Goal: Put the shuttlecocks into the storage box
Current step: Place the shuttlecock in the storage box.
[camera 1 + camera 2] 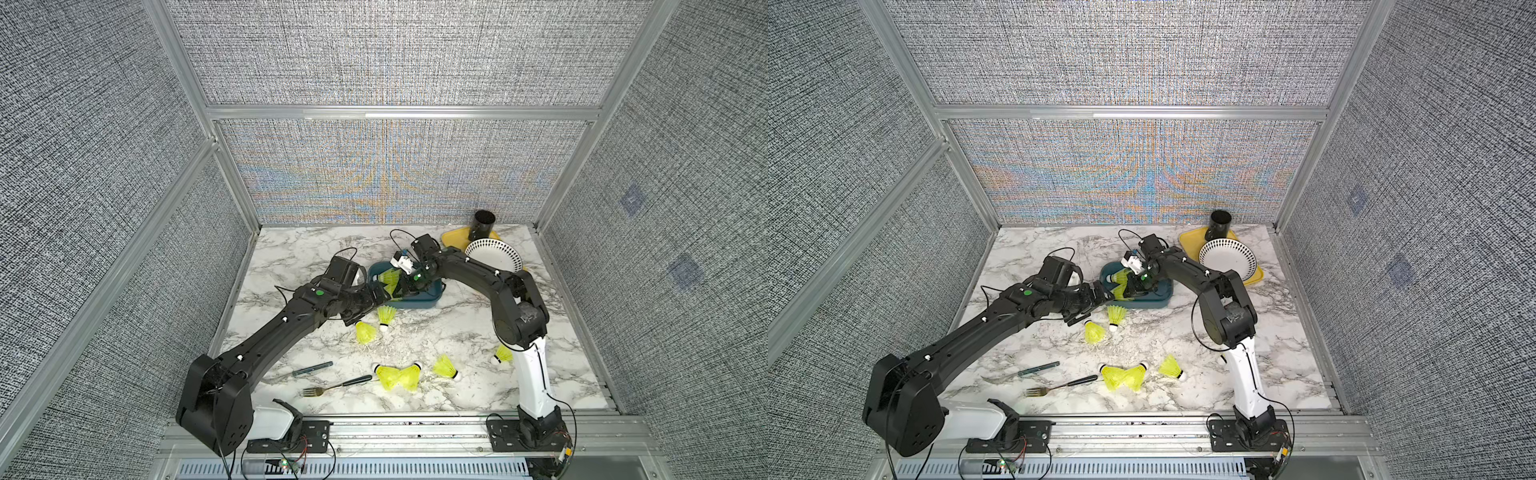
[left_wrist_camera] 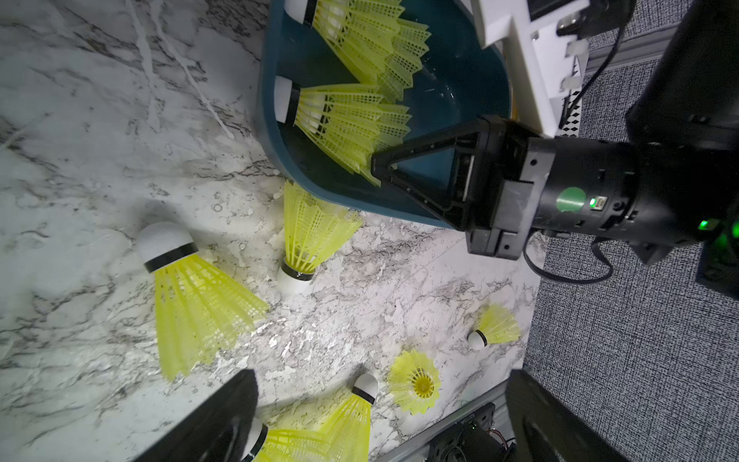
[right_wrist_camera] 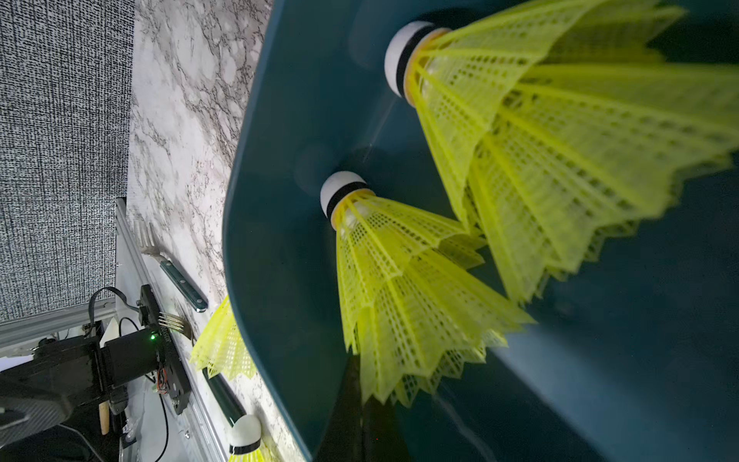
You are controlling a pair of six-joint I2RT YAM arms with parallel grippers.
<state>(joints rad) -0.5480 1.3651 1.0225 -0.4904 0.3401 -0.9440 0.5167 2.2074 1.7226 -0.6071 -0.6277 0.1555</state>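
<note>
The bit that matters here: the left gripper point(image 1: 370, 309) hangs just off the near-left corner of the storage box point(image 1: 415, 304), and two shuttlecocks lie on the bench point(image 1: 291, 249) right beyond its tips. The closer one point(image 1: 365, 332) lies flat, white tip back toward the jaws, skirt fanning toward the front edge. Its neighbour point(image 1: 386, 318) lies the other way round, skirt up against the box wall and tip toward the front.

The left arm is way nearer to both than the right, so I'd guess it's the picker. It'd probably want to straddle the narrow neck across that axis rather than the floppy skirt. The left jaws are spread wide with nothing in them.

The right gripper point(image 2: 376, 166) is down inside the box, jaws closed tight, tips touching the skirt rim of a shuttlecock point(image 2: 344, 120) lying in there. Can't tell if it's pinching that rim or just resting on it. At least two are in the box, and four more shuttlecocks point(image 1: 444, 368) sit toward the front of the bench.
</note>
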